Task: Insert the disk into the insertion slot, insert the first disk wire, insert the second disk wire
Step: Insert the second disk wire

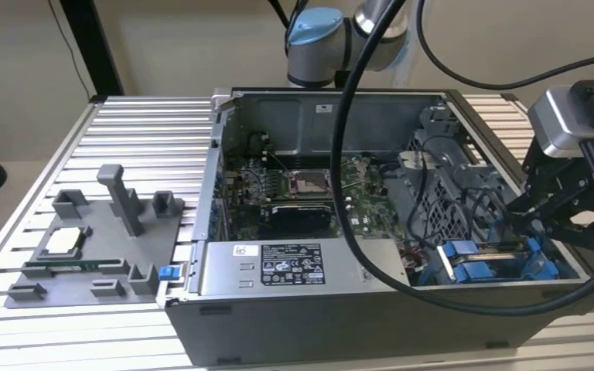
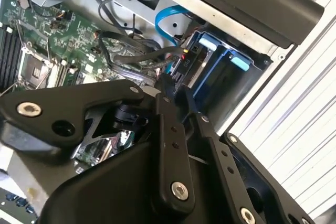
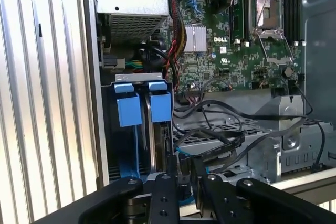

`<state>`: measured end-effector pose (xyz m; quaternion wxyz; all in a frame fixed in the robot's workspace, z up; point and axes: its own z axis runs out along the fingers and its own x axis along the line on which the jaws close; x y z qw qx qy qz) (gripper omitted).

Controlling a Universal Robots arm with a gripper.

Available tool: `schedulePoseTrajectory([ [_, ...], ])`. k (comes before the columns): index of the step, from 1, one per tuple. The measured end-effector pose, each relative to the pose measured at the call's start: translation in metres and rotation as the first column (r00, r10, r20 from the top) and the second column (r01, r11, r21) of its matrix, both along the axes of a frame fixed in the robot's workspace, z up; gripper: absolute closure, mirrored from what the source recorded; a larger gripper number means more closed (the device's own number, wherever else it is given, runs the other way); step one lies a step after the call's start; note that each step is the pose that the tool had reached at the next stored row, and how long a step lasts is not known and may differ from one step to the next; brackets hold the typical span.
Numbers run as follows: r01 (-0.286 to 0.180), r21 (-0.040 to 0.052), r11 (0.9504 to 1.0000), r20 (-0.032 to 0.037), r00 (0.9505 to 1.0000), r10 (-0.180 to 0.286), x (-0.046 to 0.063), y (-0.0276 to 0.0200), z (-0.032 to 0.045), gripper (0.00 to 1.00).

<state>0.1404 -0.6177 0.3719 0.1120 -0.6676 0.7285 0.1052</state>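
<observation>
Already seated in the insertion slot (image 3: 131,145), the disk (image 3: 155,129) sits just beside the hand (image 3: 184,182).

Exterior view high and angled down over the open computer case (image 1: 380,232); both wrist views close behind the tool (image 3: 184,182), sharing the blue drive bay (image 3: 142,108).

Disk (image 3: 156,129) on edge, seated in insertion slot (image 3: 126,129); blue carrier tabs protrude; black cable at its end.

My arm (image 1: 380,31) reaches in from the far side, wrist bent down at the exterior view's right. My gripper (image 1: 571,220) hangs low, black fingers (image 3: 164,195) drawn close together, nearly parallel.
</observation>
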Motion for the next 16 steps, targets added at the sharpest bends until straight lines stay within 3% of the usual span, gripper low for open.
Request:
schedulePoseTrajectory([
  [14, 0.000, 0.0031, 1.0000, 0.0017, 1.0000, 0.000, 0.0000, 0.0004, -0.0029, 0.00],
  [15, 0.000, 0.0036, 1.0000, 0.0025, 1.0000, 0.000, 0.0000, 0.0005, -0.0028, 1.00],
  [16, 0.000, 0.0043, 1.0000, 0.0038, 1.0000, 0.000, 0.0000, 0.0005, -0.0028, 1.00],
])
